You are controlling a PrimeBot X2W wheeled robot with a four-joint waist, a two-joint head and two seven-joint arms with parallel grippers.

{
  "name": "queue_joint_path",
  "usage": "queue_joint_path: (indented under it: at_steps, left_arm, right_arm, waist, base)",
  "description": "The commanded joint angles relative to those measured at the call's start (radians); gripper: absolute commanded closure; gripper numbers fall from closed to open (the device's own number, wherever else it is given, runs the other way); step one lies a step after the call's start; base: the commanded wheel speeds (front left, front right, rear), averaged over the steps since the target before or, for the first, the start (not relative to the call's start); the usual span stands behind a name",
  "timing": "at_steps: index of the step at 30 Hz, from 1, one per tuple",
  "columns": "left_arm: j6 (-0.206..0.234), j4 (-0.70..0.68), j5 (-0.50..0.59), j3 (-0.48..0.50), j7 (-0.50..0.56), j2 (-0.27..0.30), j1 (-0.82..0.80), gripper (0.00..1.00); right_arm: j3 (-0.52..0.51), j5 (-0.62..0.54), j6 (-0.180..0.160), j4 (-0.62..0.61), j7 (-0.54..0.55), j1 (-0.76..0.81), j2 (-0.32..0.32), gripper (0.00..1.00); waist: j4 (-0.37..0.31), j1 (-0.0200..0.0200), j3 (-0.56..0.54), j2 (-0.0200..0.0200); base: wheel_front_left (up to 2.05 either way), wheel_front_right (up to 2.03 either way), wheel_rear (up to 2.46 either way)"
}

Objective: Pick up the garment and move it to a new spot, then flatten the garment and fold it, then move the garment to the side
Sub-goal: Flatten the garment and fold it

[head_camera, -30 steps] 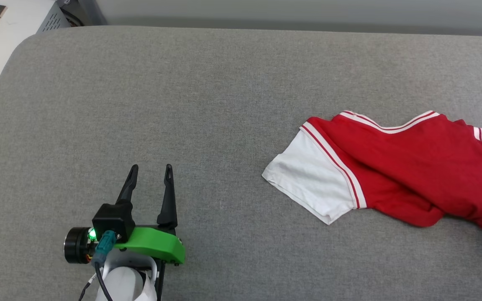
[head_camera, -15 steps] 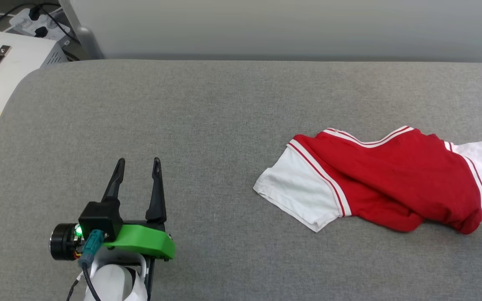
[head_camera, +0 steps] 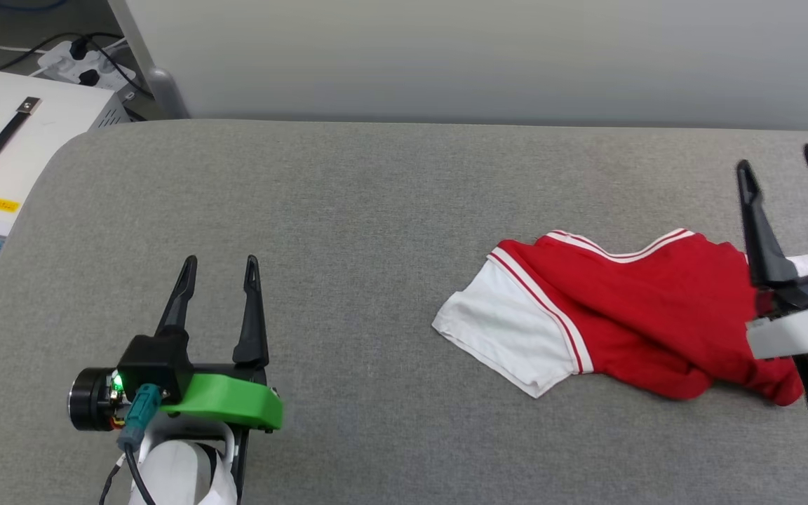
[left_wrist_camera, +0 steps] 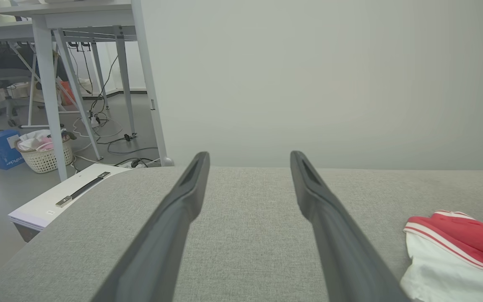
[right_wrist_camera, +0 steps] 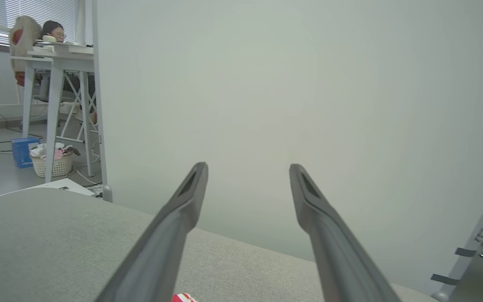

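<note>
The garment (head_camera: 628,322) is red with white sleeves and red-and-white striped trim, lying on grey fabric (head_camera: 348,231).

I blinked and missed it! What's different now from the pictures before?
The right pincer has come into the head view at the right edge, open and empty, in front of the right end of the garment. The picture shifted because the camera moved. The garment lies crumpled in the same shape on the grey table, and the left pincer stayed open and empty.

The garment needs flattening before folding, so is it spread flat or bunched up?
Bunched up. The garment lies on the grey surface with its red body rumpled into folds; one white sleeve lies fairly flat.
</note>
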Motion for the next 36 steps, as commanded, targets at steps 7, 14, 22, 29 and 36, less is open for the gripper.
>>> queue_joint_path:
  at_steps: [7,14,22,29,36]
  left_arm:
    - [0.002,-0.008,-0.002,-0.011,-0.006,-0.003,0.009,0.0]
    - [0.014,-0.012,-0.017,-0.031,-0.006,-0.004,-0.008,0.0]
    - [0.039,-0.021,-0.045,-0.055,-0.006,-0.004,-0.034,0.0]
    - [0.054,-0.018,-0.063,-0.077,-0.006,-0.004,-0.065,0.0]
    - [0.065,-0.011,-0.072,-0.082,-0.006,-0.004,-0.072,0.0]
  right_arm:
    - [0.368,0.123,-0.001,0.018,0.228,-0.203,-0.124,0.0]
    - [0.756,0.361,-0.001,0.068,0.592,-0.382,-0.241,0.0]
    - [0.992,0.501,-0.001,0.195,0.831,-0.484,-0.269,0.0]
    - [1.146,0.507,-0.001,0.372,0.844,-0.501,-0.228,0.0]
    - [1.169,0.534,-0.001,0.428,0.68,-0.548,-0.199,1.0]
  waist:
    - [0.053,0.0,0.025,0.0]
    - [0.082,0.0,0.066,0.0]
    - [0.098,0.0,0.135,0.0]
    - [0.112,0.0,0.181,0.0]
    - [0.118,0.0,0.179,0.0]
  base:
    - [0.0,0.0,0.0]
    - [0.0,0.0,0.0]
    - [0.0,0.0,0.0]
    - [0.0,0.0,0.0]
    - [0.0,0.0,0.0]
